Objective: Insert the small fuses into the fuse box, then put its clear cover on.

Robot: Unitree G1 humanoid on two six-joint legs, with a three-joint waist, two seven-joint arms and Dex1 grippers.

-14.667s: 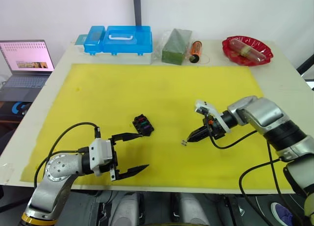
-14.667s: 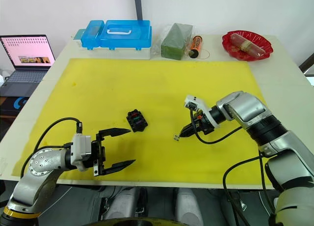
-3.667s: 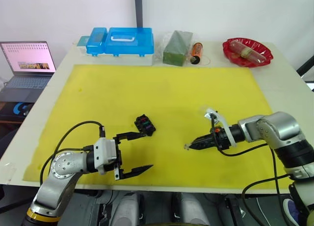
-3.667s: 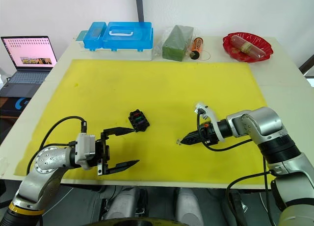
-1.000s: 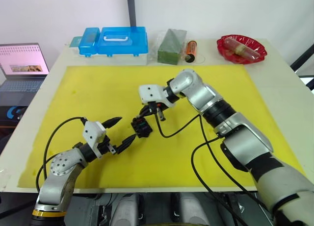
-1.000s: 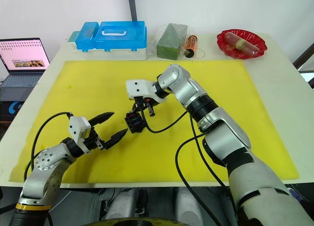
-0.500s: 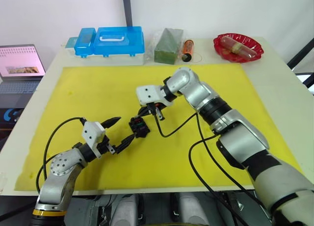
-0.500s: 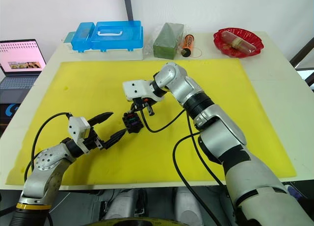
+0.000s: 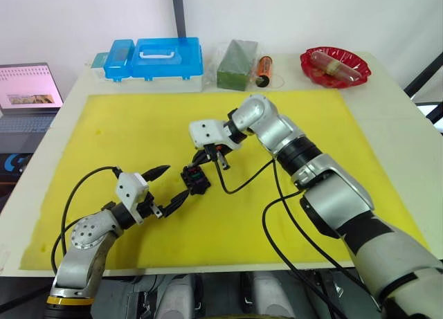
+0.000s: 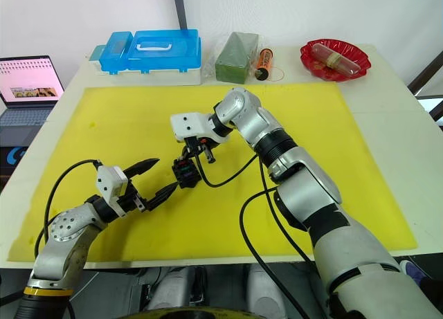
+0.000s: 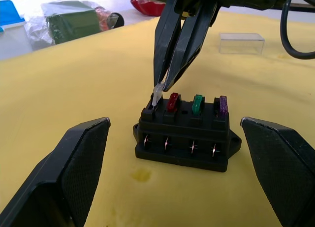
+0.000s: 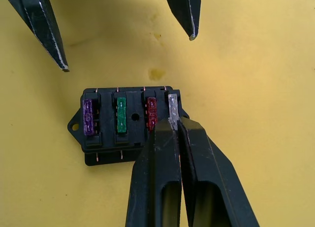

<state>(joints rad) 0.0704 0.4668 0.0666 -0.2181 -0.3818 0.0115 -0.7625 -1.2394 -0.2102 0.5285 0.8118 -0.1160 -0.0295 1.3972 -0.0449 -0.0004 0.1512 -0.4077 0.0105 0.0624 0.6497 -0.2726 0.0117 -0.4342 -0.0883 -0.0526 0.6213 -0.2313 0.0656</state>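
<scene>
One yellow mat [image 9: 291, 215] covers the white table [image 9: 387, 104].

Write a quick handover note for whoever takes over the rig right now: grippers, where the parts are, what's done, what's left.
Right gripper: shut on the pale grey fuse, holding it at the end slot of the fuse box.
Left gripper: open, empty, fingers on either side of the box without touching it.
Done: purple fuse, green fuse and red fuse sit in their slots.
Left: seat the grey fuse, release, then fit the clear cover, lying on the yellow mat beyond the box.
</scene>
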